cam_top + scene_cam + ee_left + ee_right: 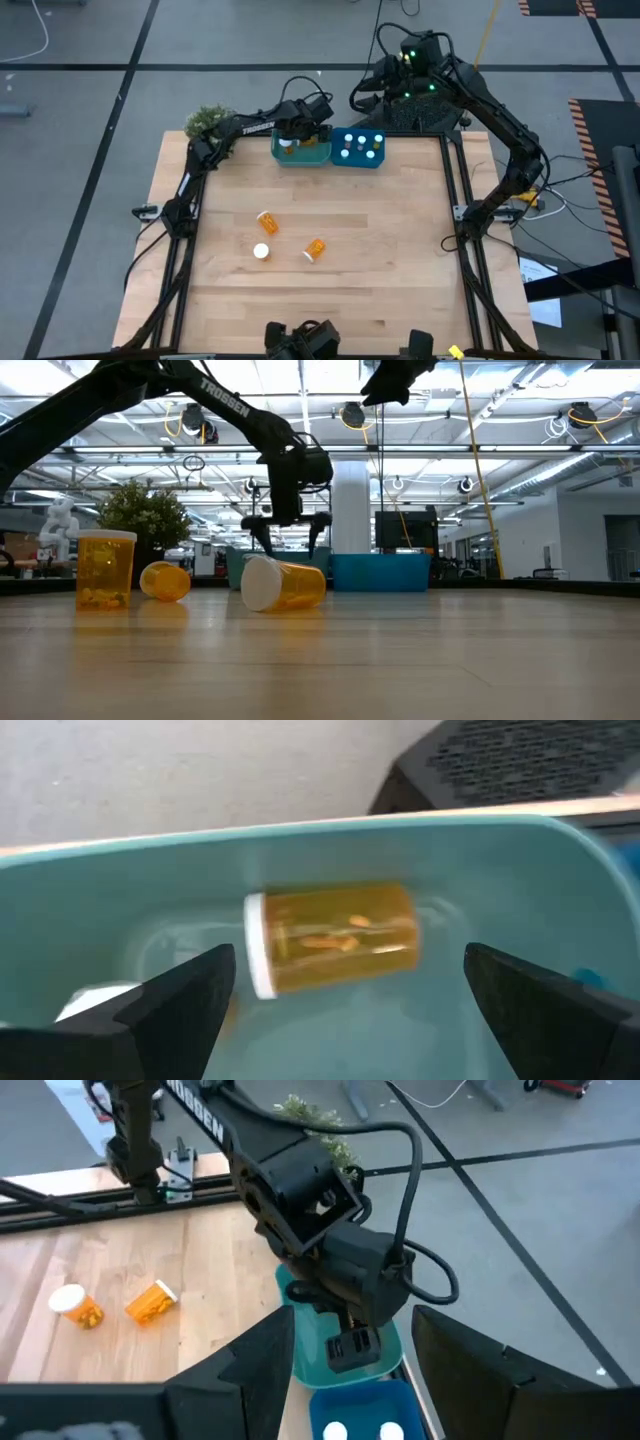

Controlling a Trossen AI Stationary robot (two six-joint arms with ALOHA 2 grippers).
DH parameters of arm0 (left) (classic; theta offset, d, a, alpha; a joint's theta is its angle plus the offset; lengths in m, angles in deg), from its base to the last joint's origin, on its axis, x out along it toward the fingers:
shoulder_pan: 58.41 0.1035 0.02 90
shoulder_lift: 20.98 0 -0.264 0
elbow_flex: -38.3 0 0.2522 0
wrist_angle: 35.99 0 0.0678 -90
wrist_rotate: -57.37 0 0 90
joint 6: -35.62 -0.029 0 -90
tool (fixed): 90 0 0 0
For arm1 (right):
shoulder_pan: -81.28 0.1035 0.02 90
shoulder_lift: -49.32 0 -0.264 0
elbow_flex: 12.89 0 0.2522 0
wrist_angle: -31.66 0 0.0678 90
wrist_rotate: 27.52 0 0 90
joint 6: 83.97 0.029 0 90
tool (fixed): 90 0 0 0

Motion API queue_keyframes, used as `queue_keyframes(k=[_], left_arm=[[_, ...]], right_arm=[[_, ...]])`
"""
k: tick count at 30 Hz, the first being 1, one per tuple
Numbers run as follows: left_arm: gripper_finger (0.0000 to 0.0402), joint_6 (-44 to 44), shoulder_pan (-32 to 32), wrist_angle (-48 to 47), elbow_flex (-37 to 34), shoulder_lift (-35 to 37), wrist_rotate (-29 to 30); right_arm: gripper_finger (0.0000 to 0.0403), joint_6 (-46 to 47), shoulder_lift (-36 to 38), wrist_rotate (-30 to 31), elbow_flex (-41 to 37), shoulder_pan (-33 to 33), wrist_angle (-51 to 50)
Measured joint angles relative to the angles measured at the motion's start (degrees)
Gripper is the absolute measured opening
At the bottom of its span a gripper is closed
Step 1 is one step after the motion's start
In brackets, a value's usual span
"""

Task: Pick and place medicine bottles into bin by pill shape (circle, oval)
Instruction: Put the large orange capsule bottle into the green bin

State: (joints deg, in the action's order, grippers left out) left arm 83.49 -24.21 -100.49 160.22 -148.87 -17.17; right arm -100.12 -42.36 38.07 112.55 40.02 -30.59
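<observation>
A small leafy green plant (208, 120) stands at the far left corner of the pale wooden desk (400, 250), just beside the left arm. Two plastic tubs sit side by side at the far edge: a teal rectangular bin (312, 154) and a blue rectangular bin (358, 149) touching it on the right. White round caps show inside the blue one.

The left tool (340, 995) hangs over the teal bin with its dark fingers spread wide and nothing between them. Below it, on the bin floor, lies a translucent orange medicine bottle with a white cap (335, 938), on its side, small pale pills visible through the wall; a second white cap shows at the edge of the left wrist view.

The right tool (350, 1345) is raised behind the bins, off the desk, fingers apart and empty.

Three more orange bottles rest on open wood near the middle: an upright bottle (261, 252), a tipped bottle (267, 222) just beyond it, and a tipped bottle with its cap toward the front (314, 250) to the right. Nothing stands between them and the bins.
</observation>
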Motion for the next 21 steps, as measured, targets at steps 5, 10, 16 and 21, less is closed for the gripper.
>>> queue_keyframes(k=[5, 10, 16, 21], left_arm=[[0.0398, 0.8, 0.0, -0.5, 0.0, -0.8, 1.6], [0.0398, 0.7, -0.1, -0.1, 0.0, -1.3, 1.6], [0.0398, 0.4, 0.2, 1.6, 0.0, -1.3, 2.6], [0.0397, 0.9, 1.0, 1.2, -0.1, -2.4, 1.4]], right_arm=[[0.0196, 0.6, 0.0, -1.5, 0.0, -0.5, 0.2], [0.0196, 0.7, 0.0, -1.6, 0.0, -0.5, 0.2], [0.0196, 0.6, 0.0, -1.6, 0.0, -0.5, 0.3], [0.0196, 0.5, 0.0, -1.6, 0.0, -0.5, 0.3]])
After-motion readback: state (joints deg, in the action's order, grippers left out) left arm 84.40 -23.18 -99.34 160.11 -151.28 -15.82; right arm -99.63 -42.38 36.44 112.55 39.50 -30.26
